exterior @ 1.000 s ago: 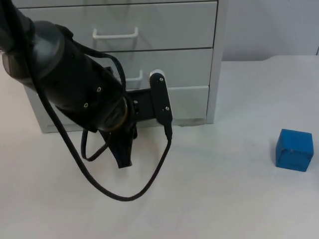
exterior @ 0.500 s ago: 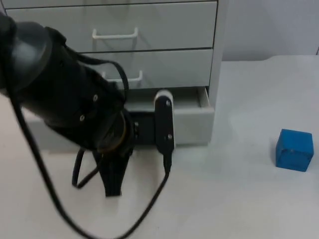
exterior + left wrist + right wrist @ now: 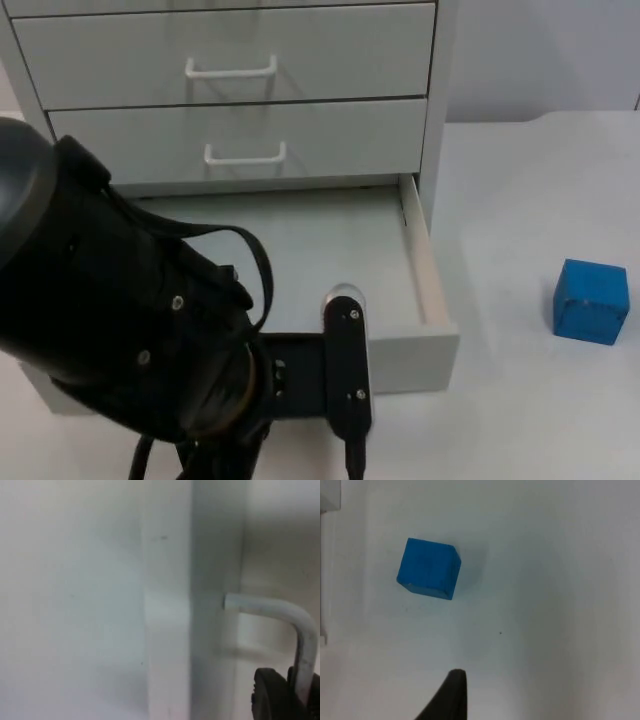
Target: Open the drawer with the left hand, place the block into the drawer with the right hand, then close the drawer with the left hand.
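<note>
- Bottom drawer (image 3: 425, 285): pulled out of the cabinet (image 3: 300, 60).
- Left gripper (image 3: 295, 700): pinching the drawer's handle (image 3: 280, 612).
- Right gripper (image 3: 451, 695): above the table (image 3: 540, 410); finger spread cannot be told.
- Blue block (image 3: 591, 301): on the table, apart from the drawer.

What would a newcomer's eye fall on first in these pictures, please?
The big black left arm looms at the pulled-out bottom drawer of the grey cabinet, the left gripper at the drawer's white handle. To the right, a blue block sits alone on the white table.

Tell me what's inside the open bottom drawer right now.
The bottom drawer shows a bare floor; the blue block sits on the table to its right. The left arm covers the drawer's front-left part, so that area cannot be checked.
</note>
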